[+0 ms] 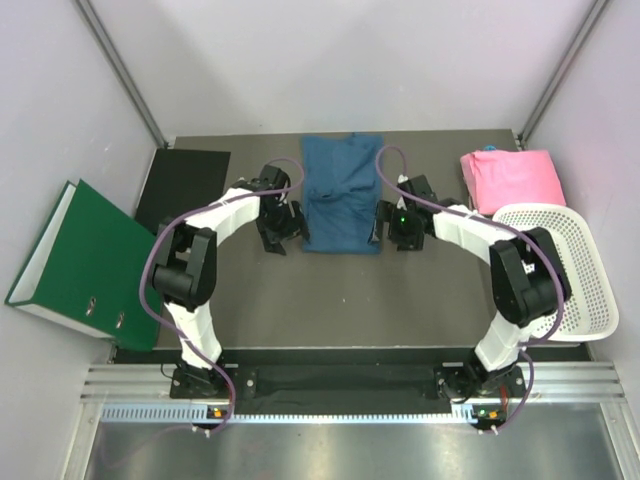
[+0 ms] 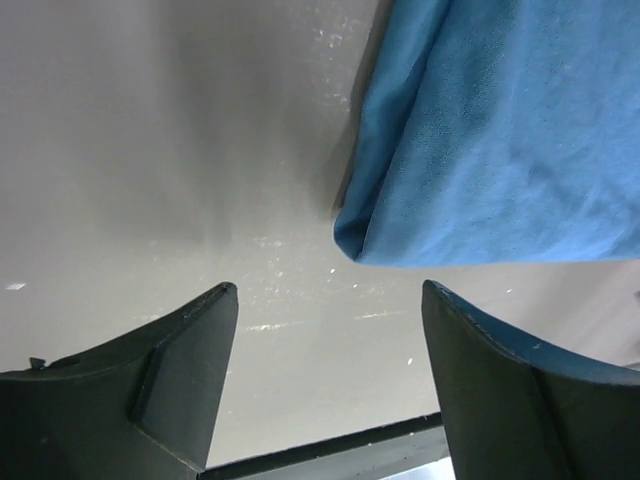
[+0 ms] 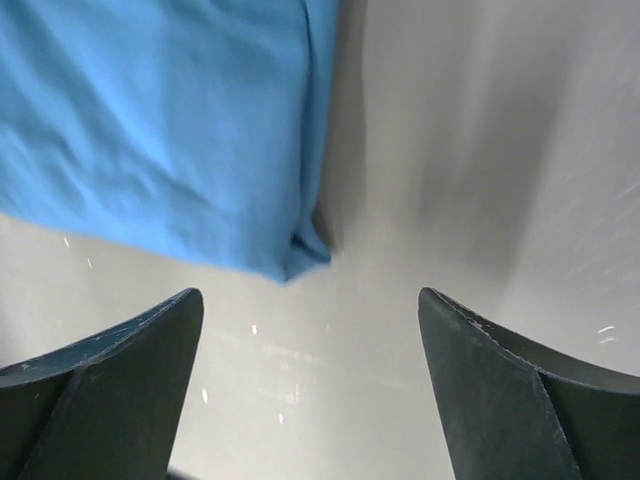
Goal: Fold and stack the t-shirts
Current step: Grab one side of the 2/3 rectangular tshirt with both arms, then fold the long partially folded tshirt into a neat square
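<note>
Blue t-shirt (image 1: pixel 342 195) lay part-folded on table (image 1: pixel 400 300) | left claw (image 1: pixel 280 232) and right claw (image 1: pixel 398 232), both apart, flanked its near corners, probably to lift that edge | pink t-shirt (image 1: pixel 510 178) sat folded to its right.

Top external: mounted high, behind arm bases (image 1: pixel 195 383); aimed steeply down. Whole table (image 1: pixel 400 295) is covered from far, bases kept at bottom edge.

Left wrist: carried on left arm, pointed down past own fingers (image 2: pixel 170 385). Tabletop is seen from close range. Near-left corner of teal-blue t-shirt (image 2: pixel 500 150) is caught at upper right.

Right wrist: mirrored, equally close, pointed down. Shirt's near-right corner is caught at upper left.

Shared: shirt's near edge is covered by all three views. No overlap is seen between the two wrist views.
</note>
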Controlling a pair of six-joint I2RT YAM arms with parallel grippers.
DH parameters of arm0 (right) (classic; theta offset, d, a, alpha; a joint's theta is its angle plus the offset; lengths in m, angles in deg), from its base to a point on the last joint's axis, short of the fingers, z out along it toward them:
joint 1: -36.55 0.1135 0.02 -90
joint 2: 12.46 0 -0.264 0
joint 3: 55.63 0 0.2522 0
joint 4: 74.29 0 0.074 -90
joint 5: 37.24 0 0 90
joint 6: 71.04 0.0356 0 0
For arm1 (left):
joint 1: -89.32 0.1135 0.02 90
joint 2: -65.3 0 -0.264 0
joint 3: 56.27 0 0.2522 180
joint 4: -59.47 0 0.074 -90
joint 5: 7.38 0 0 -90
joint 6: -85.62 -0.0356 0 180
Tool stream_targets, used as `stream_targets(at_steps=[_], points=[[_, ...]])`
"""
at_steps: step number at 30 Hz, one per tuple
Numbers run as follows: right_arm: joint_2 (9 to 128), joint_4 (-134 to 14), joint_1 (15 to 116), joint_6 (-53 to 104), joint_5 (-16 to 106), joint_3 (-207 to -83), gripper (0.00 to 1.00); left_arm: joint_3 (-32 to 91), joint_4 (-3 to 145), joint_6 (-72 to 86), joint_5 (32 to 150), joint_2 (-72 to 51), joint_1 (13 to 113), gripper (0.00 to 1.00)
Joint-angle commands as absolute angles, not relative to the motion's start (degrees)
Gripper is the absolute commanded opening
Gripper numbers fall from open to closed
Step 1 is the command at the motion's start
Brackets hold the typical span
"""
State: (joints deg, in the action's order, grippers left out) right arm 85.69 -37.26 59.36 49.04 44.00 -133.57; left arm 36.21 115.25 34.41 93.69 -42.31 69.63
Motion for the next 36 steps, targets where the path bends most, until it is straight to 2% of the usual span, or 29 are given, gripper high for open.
stream_targets(at_steps=[1, 6, 9, 10, 11, 12, 13, 14, 15, 16, 18, 21, 30, 36], points=[[87.12, -43.91, 58.79, 53.05, 37.30, -130.66, 0.87, 33.70, 107.16, 36.67, 97.21, -41.40, 69.28, 0.78], [90.02, -48.47, 58.88, 54.55, 34.30, -129.77, 0.80, 33.78, 103.91, 37.46, 97.82, -43.51, 69.10, 0.73], [91.60, -51.20, 58.96, 54.99, 33.69, -129.68, 0.72, 34.05, 102.76, 37.46, 97.83, -44.74, 69.10, 0.65], [92.48, -51.82, 58.96, 55.25, 33.51, -129.77, 0.62, 34.13, 102.41, 37.37, 98.09, -45.09, 69.10, 0.62], [93.01, -52.26, 58.96, 55.60, 32.81, -129.86, 0.56, 34.31, 102.32, 37.37, 98.61, -45.96, 69.10, 0.51], [93.36, -52.70, 58.96, 55.61, 32.46, -130.12, 0.43, 34.66, 102.23, 37.20, 99.05, -46.40, 69.01, 0.45], [93.97, -53.14, 59.05, 55.69, 32.28, -130.47, 0.37, 34.84, 102.49, 37.11, 99.32, -46.84, 69.01, 0.37], [94.24, -52.97, 59.23, 55.78, 31.76, -130.82, 0.31, 34.92, 102.67, 37.11, 99.41, -47.46, 69.01, 0.15], [94.42, -52.45, 59.23, 55.70, 31.84, -131.17, 0.25, 35.01, 103.11, 37.02, 98.97, -47.64, 69.01, 0.04], [94.07, -50.96, 59.23, 55.69, 31.84, -131.70, 0.14, 35.01, 104.33, 37.02, 98.53, -47.55, 69.01, 0.00], [93.46, -49.37, 59.40, 55.43, 31.84, -131.88, 0.06, 34.67, 105.57, 36.76, 97.30, -46.68, 69.01, 0.00], [90.73, -46.91, 59.49, 54.73, 31.84, -130.48, 0.05, 33.44, 108.81, 37.28, 97.21, -45.27, 69.01, 0.00], [80.89, -40.42, 60.81, 53.59, 29.30, -123.45, 0.04, 22.98, 115.84, 39.31, 99.23, -36.22, 67.17, 0.00], [71.84, -32.41, 62.83, 52.27, 25.87, -121.42, 0.04, 22.44, 124.01, 39.83, 99.14, -27.26, 65.32, 0.00]])
